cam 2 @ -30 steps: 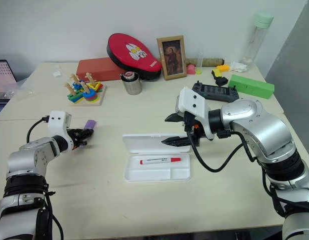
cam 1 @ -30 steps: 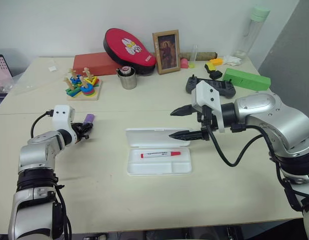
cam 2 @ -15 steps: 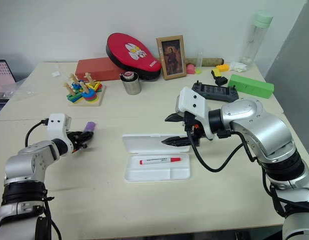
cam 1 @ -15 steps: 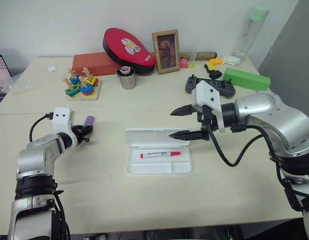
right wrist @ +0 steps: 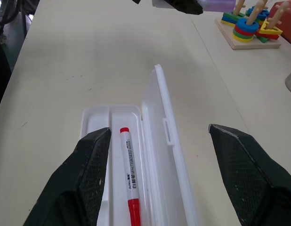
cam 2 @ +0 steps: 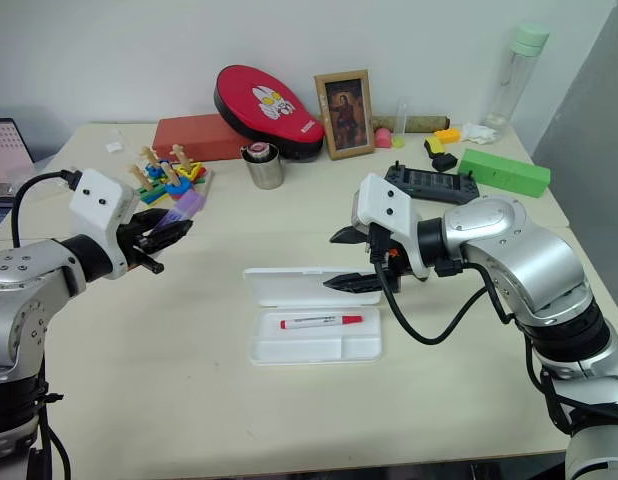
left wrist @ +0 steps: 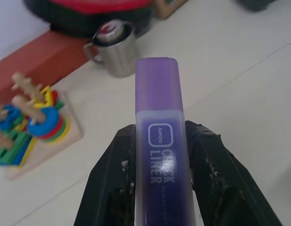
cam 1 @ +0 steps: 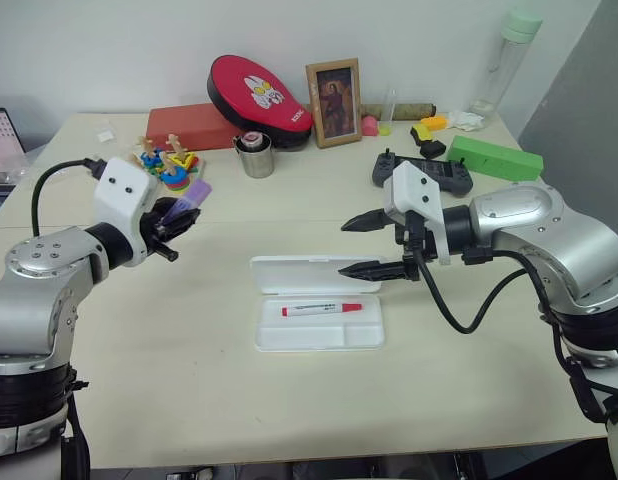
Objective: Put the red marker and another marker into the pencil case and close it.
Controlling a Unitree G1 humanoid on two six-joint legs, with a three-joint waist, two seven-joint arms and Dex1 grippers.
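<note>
Our left claw (cam 1: 179, 219) is clamped on the purple marker (cam 1: 186, 205), holding it in the air above the left part of the bench (cam 1: 189, 360). The marker's cap end pokes out past the black fingertips (left wrist: 206, 160). It is a short, thick, flat highlighter with a smooth plastic barrel and a paler printed label.

From this claw, the pencil case (cam 1: 317, 303) lies to the right and lower, near the middle of the bench. It is a plain white hinged plastic box with rounded corners, lying open. Its lid stands up steeply on the far side and its shallow tray faces up. Its long axis runs left to right across the bench.

The red marker (cam 1: 321, 309) already rests in the tray, lengthwise, a slim white barrel with a red cap and red end. Bare tray space sits beside it (we judge it enough for the thicker marker).

Our right claw (cam 1: 367, 244) hovers just above the case's right end with its fingers spread wide apart, holding nothing. It is nearer the case, yet the left arm carries the marker.
</note>
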